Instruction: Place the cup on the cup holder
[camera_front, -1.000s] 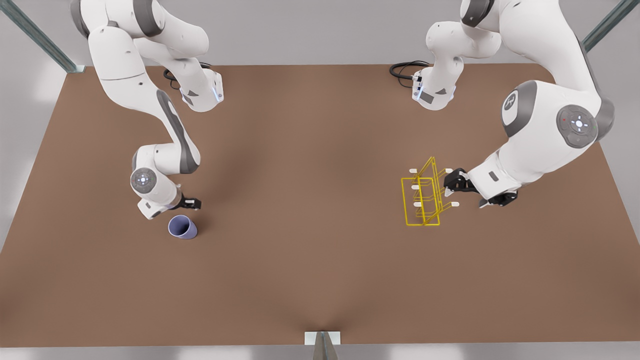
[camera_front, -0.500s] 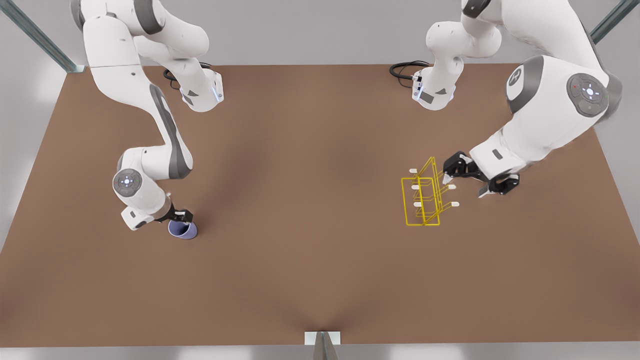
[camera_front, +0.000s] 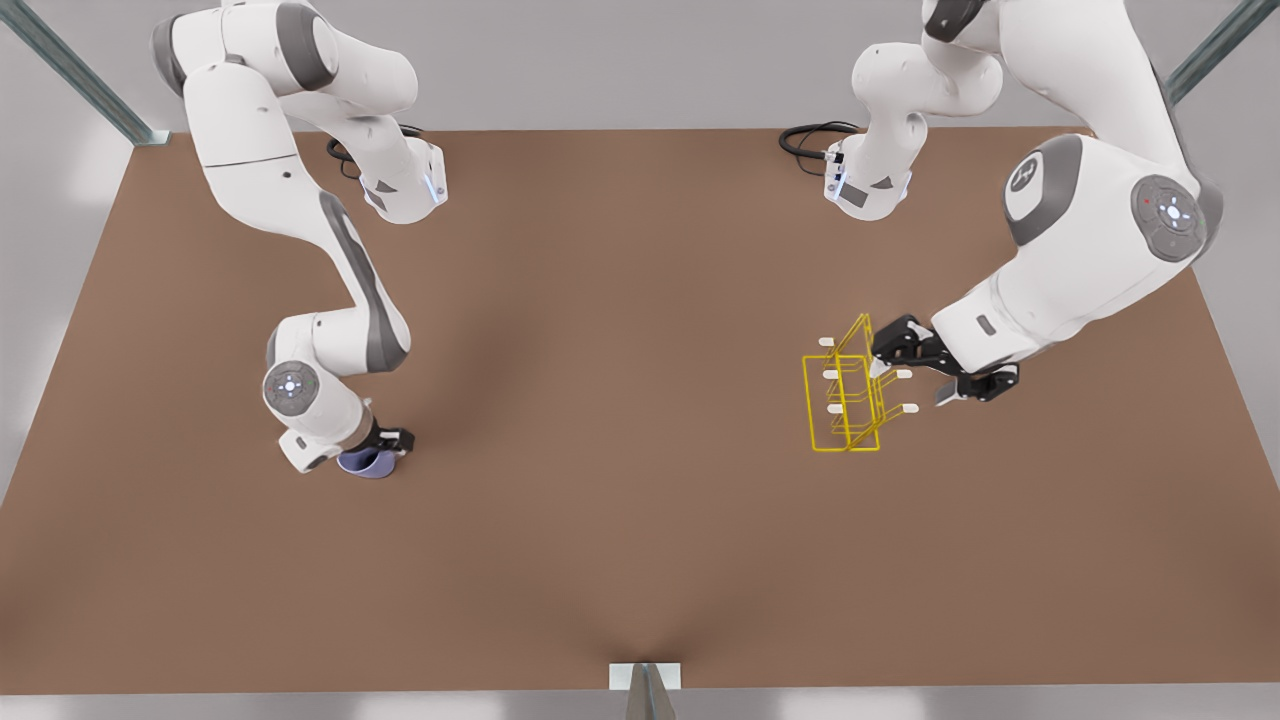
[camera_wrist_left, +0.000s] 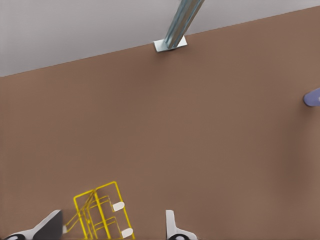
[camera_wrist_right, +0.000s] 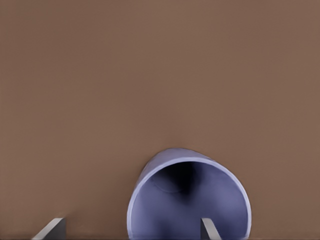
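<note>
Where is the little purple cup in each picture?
Front view: the cup sits on the brown table at the front view's left, partly under the right claw.
Left wrist view: a small sliver of it, far across the table.
Right wrist view: close up, mouth facing the camera.
Shared landmark: the brown table.

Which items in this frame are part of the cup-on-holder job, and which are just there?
Part of the job:
- the cup, under the right gripper, one finger inside its mouth
- the cup holder, with the left gripper open beside its pegs

Just there:
- black cables at the table's far edge
- metal frame posts
</note>
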